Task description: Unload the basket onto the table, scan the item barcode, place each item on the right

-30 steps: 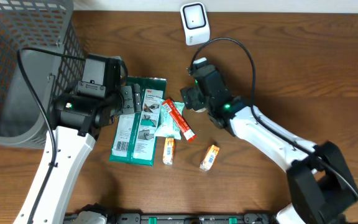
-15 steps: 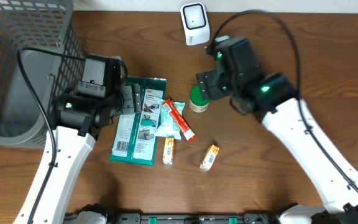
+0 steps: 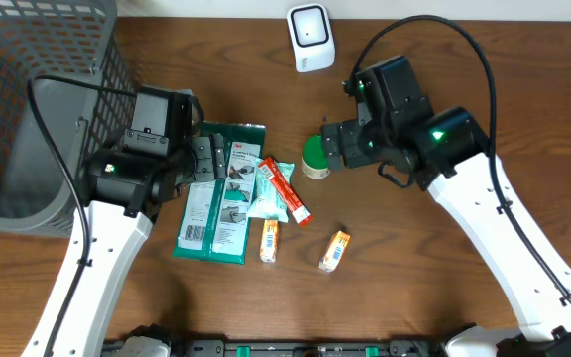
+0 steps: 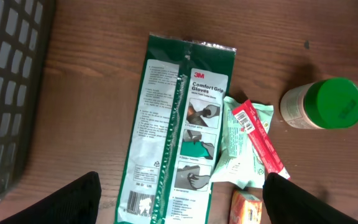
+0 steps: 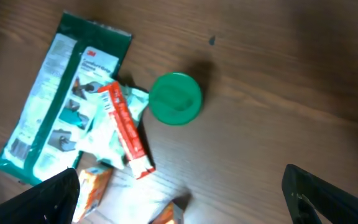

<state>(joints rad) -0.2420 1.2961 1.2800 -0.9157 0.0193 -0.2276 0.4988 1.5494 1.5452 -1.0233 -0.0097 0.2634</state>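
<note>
Now, right claw [image 5: 180, 177]: your fingers stand wide apart with nothing between them, so it is open and empty, hanging over the brown wooden table [image 3: 523, 89].
Item: I judge the thing to scan to be the small round beige jar [image 5: 176, 98] with a green plastic lid. It stands just ahead of this claw's fingertips, in line with the gap and touching neither finger.
Risk at the grip: the lid is round and smooth. If you close off-centre or only on the rim, the jar may slip out, tip over and roll.
Risk at the label: no barcode shows on the jar in any view, so you could lift it with the code turned away.
Clutter: a red-and-white stick packet [image 5: 124, 130] lies just beside the jar across a pale mint pouch [image 5: 107, 140]. Come down wide and a finger may clip them.
Left claw [image 4: 182, 180]: also open and empty, with a long green glove packet [image 4: 179, 124] lying directly below it.
Scanner: the white box-shaped scanner [image 3: 310, 38] sits beyond the jar, well apart from the right claw. A loose hold could drop the jar on the carry there.
</note>
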